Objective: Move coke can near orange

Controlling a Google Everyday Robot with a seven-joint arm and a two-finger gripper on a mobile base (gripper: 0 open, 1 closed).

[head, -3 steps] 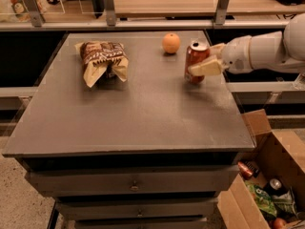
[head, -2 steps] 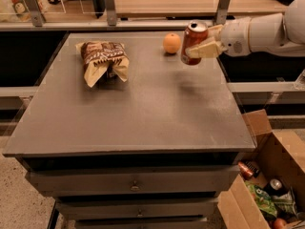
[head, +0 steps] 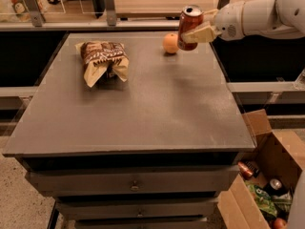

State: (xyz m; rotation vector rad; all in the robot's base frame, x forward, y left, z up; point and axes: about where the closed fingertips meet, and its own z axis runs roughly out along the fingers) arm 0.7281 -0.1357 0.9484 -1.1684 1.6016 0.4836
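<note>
Tool clamped on the coke can, at the far right of the tabletop. In the last second it has lifted the can and swung it back. Now the can hangs just right of the orange, slightly tilted and apparently off the surface. That looks near enough; setting down and releasing remain.

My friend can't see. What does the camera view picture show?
The robot's gripper holds a red coke can close beside the orange, near the far edge of the gray table. A brown snack bag lies further left.
</note>
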